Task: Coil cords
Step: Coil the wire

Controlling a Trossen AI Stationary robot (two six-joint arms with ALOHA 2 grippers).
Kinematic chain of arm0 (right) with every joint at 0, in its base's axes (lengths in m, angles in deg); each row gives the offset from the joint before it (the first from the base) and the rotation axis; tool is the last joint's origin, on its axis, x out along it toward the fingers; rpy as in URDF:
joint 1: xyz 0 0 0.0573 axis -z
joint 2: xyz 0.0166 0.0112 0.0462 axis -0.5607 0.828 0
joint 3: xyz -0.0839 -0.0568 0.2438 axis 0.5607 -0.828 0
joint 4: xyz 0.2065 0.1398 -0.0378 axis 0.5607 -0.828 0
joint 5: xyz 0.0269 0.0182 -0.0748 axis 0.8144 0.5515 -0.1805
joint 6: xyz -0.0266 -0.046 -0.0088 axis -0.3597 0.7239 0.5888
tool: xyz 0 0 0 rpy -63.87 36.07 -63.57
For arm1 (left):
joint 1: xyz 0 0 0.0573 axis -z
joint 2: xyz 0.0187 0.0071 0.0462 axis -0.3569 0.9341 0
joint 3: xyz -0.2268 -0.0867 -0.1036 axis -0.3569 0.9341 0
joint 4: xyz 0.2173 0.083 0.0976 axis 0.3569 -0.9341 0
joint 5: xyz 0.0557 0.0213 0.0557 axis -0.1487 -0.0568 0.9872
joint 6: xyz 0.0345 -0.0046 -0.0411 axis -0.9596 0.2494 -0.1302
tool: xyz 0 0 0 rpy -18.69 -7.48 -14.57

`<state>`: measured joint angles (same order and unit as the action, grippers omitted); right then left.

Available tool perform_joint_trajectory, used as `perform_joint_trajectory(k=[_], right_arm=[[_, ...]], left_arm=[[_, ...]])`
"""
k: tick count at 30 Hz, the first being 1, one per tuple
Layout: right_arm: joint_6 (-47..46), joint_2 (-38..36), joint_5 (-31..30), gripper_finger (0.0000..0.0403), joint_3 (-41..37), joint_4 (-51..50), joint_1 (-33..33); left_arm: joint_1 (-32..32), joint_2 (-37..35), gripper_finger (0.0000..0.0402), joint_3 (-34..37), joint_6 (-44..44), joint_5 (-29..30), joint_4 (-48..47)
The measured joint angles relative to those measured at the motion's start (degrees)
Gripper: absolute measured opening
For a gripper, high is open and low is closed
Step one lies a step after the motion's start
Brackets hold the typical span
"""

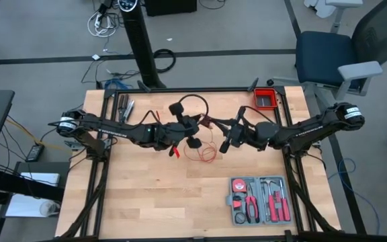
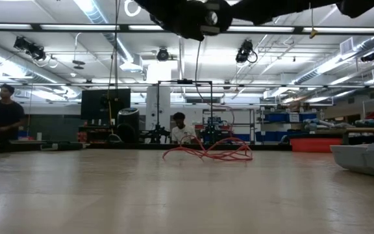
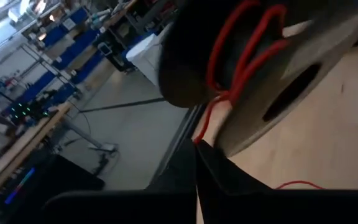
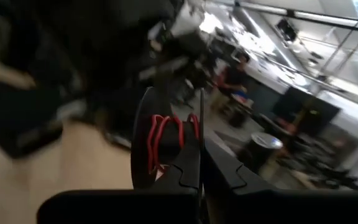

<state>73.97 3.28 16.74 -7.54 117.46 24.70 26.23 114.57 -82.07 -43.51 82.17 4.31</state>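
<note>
Both grippers hang together above the middle of the wooden table [image 1: 146, 195], lifted clear of its surface. Left gripper [image 1: 192, 129] has its fingers pinched narrow, and the left wrist view shows several turns of the thin, bright red thread-like cord [image 3: 244, 46] wrapped around a dark spool just ahead of it. Right gripper [image 1: 226, 142] is likewise clamped narrow; in its own wrist view the red turns sit directly in front of its closed tips, which seem to grip the spool by its flange. I judge that the right gripper holds the spool while the left winds the line onto it, which would explain why they meet so closely and so high.

Below and between the two grippers, the uncoiled rest of the cord lies in a loose tangle on the table, a strand rising from it toward the grippers. Well off from the right gripper, nearer the table's front edge, the open grey plastic tool case [image 1: 259, 199] with red-handled tools lies untouched. Much of the winding looks unfinished.
</note>
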Motion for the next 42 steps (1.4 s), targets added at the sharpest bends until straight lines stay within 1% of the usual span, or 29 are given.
perform_joint_trajectory(k=[4,6,9,12,16,19,24,27,31,33,37,42], right_arm=[[4.68,-0.01,-5.74,0.0002,0.02,-3.75,-1.0],[6.65,0.01,-8.48,0.0002,0.02,-3.83,-1.1],[10.81,0.01,-11.52,0.0001,0.02,-4.14,-1.1],[14.24,0.02,-13.23,0.0001,0.02,-4.31,-0.84],[15.43,0.04,-13.4,0.0001,0.0,-4.37,0.15],[14.14,0.04,-13.29,0.0001,0.0,-2.56,0.92],[12.76,0.07,-12.31,0.0001,0.0,2.0,1.28],[12.74,0.09,-10.39,0.0,0.0,2.22,1.3],[12.69,0.09,-10.04,0.0,0.0,2.48,1.39],[12.32,0.09,-9.6,0.0,-0.02,2.99,1.39],[9.17,0.09,-6.47,0.0,-0.05,2.95,1.41],[7.91,0.09,-5.73,0.0,-0.02,2.97,1.41]], left_arm=[[0.0,0.0,0.0,-0.32,-2.51,-0.07,0.08],[0.02,-0.02,0.0,-0.95,-2.54,-0.79,0.49],[0.0,-0.11,0.0,-1.78,-2.11,-2.92,0.41],[-0.02,-0.13,0.0,-2.32,-0.87,-6.1,0.49],[-0.02,-0.15,0.0,-2.34,1.58,-9.52,1.66],[-0.02,-0.13,0.0,-2.34,3.25,-11.72,2.74],[-0.02,-0.13,0.0,-2.36,5.23,-12.41,3.76],[0.04,-0.13,0.0,-2.36,6.2,-12.72,3.54],[0.04,-0.13,0.0001,-2.36,7.77,-12.84,3.37],[0.04,-0.13,0.0007,-2.36,7.86,-12.84,2.94],[0.09,0.07,0.0029,-2.36,8.17,-13.07,2.23],[0.09,1.46,0.0054,-2.29,8.18,-13.29,2.8]])
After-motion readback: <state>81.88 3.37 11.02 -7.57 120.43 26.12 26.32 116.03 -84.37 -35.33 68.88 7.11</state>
